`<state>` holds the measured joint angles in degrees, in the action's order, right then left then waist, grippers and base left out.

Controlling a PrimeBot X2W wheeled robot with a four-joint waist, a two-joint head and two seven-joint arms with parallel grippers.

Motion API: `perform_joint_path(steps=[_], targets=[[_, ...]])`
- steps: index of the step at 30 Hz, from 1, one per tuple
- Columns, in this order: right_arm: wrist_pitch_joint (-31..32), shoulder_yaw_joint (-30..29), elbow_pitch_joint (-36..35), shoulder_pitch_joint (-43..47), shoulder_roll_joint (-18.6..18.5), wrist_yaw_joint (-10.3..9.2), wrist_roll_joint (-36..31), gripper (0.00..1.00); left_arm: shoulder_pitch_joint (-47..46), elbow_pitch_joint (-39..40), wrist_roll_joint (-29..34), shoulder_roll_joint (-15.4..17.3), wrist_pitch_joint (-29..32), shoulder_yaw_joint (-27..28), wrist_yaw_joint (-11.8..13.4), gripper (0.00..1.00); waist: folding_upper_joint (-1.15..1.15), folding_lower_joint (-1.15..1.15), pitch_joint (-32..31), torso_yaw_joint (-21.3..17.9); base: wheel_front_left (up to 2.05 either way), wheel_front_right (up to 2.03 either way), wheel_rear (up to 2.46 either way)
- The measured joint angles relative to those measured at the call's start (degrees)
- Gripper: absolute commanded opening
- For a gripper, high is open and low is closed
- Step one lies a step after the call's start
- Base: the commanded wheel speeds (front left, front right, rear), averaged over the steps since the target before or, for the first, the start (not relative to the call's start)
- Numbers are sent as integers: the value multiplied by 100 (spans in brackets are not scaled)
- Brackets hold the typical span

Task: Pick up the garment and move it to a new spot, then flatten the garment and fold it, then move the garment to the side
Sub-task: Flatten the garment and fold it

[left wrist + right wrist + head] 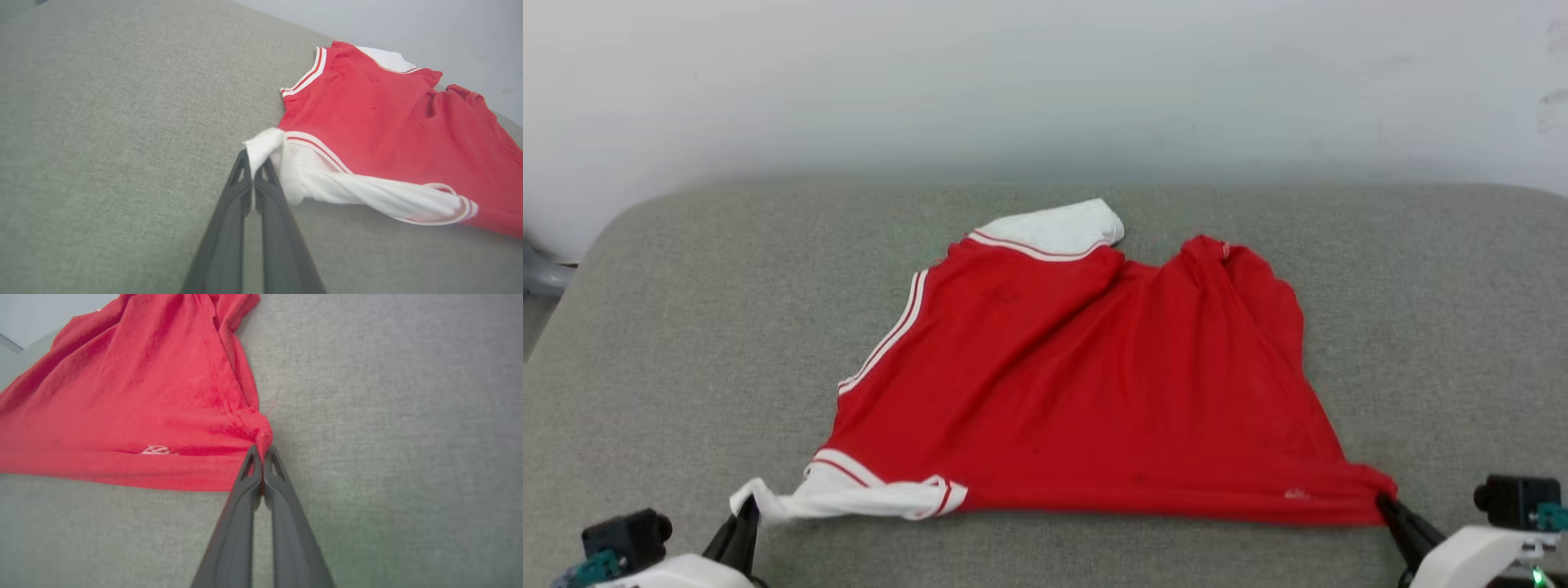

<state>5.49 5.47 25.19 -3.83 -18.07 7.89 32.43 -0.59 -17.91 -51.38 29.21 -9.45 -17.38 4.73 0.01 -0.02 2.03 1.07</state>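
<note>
1. L jaws are clamped on the tip of the near white sleeve (265, 143), fingers (229, 237) pressed together, at the front-L of the grey table (670, 343).
2. R jaws are pinched on the red hem corner (261, 430) at front-R, fingers (241, 526) together w/ cloth btw them.
3. The garment (1094, 384) lies on the table btw both jaws. Its near edge is stretched straight L to R, plain red side up, w/ a small white stitched mark (156, 449) near the R corner.
4. Further back, the body narrows and wrinkles; striped trim (886, 339) runs along the L edge.
5. Farthest: the second white sleeve (1062, 229) sticks out at the back, w/ a pale wall (1045, 82) behind.
</note>
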Motion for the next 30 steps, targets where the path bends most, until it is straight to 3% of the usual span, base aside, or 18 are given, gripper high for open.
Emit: perform_joint_path(steps=[7, 14, 23, 30], targets=[[836, -883, -1563, 1526, 652, -9, -593, 0, 1250, 1226, -285, 201, 335, 192, 666, 0, 0, 0, -275, 68, 0, 0, 0], [1849, -1415, -2847, 2389, 1185, -29, -1089, 0, 1898, 2169, -427, 397, 634, 301, 1077, 0, 0, 1, -295, 105, 0, 0, 0], [2299, -1402, -3304, 1997, 1248, -34, -1390, 0, 1223, 2426, -213, 483, 923, 32, 964, 0, 0, 2, -112, 85, 0, 0, 0], [2304, -1028, -2904, 1096, 1006, -36, -1463, 0, 107, 1827, -13, 378, 1007, -244, 560, 0, 0, 3, 292, 54, 0, 0, 0]])
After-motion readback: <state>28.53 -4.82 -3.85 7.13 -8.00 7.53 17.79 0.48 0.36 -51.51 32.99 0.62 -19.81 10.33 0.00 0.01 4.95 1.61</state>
